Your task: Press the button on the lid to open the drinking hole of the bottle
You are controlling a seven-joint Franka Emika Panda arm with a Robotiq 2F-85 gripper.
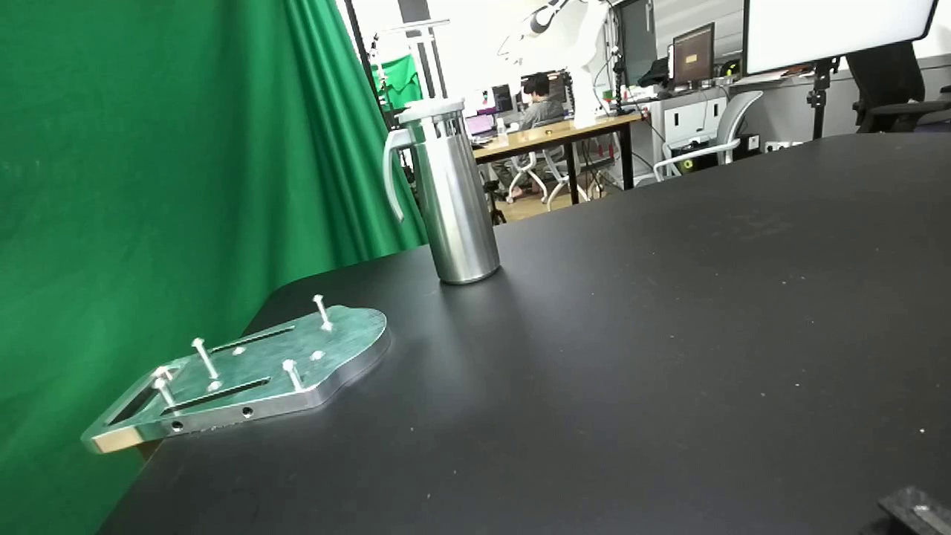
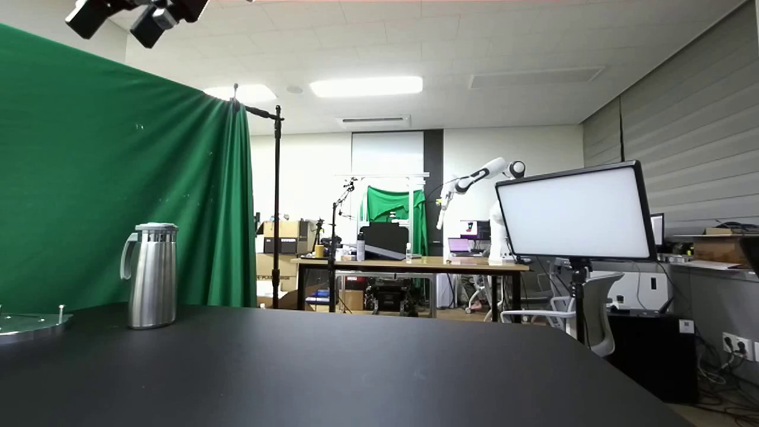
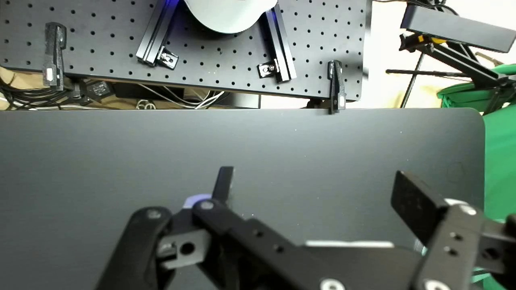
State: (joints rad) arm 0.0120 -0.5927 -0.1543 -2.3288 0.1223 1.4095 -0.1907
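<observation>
The bottle (image 1: 458, 200) is a tall brushed-steel jug with a pale grey handle. It stands upright on the black table, and it also shows in an exterior view (image 2: 153, 284). Its short greyish lid (image 1: 431, 110) sits on top, also in an exterior view (image 2: 156, 226). The button and drinking hole cannot be made out. My gripper (image 2: 117, 29) hangs high above the table at the top left of an exterior view, well above the lid's height. In the wrist view the gripper (image 3: 314, 183) is open with nothing between its fingers. The bottle is not recognisable in the wrist view.
A silver-grey plate with metal pegs (image 1: 349, 334) lies near the bottle at the table's edge. A green curtain (image 1: 186, 148) hangs behind them. In the wrist view a perforated black board (image 3: 217, 64) with clamps (image 3: 336, 86) borders the black table (image 3: 121, 141).
</observation>
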